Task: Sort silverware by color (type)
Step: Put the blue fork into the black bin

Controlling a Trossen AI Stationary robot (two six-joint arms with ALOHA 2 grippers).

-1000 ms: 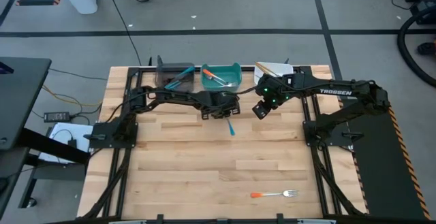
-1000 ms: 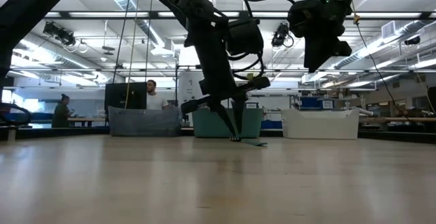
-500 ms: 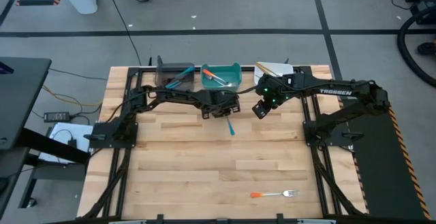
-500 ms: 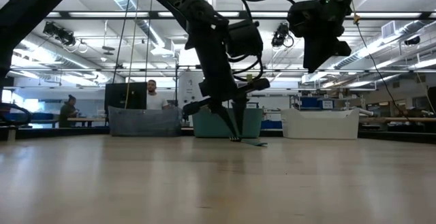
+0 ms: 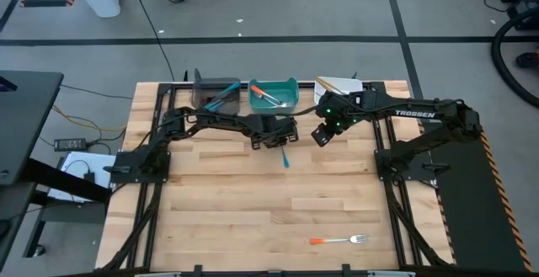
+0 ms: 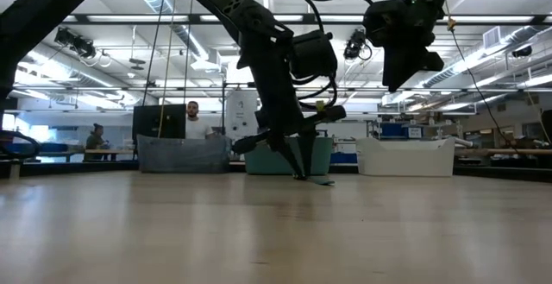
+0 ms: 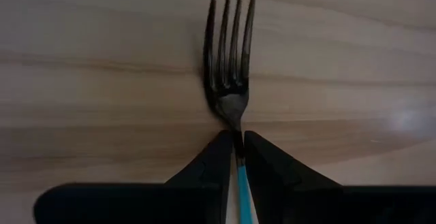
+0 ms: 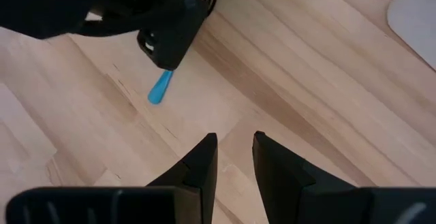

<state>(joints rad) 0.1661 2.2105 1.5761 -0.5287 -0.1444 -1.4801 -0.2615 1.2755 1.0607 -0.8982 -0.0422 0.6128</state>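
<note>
The blue-handled fork [image 7: 231, 74], pinched by the left pincer [image 7: 236, 157] near the bench's [image 5: 227, 210] far edge, has tilted slightly lower than before.

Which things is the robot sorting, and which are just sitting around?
For sorting:
blue fork, pinched by left gripper
orange fork, lying alone on the table
forks already in the bins

Just there:
grey bin
teal bin
white bin
right gripper, waiting

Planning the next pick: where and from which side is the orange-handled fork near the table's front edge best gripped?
Grip the orange-handled fork on its slim handle, coming straight down from above. It lies flat on the bare table with nothing beside it, tines toward the right arm's side, so a tool's fingers could probably straddle the handle crosswise.
</note>
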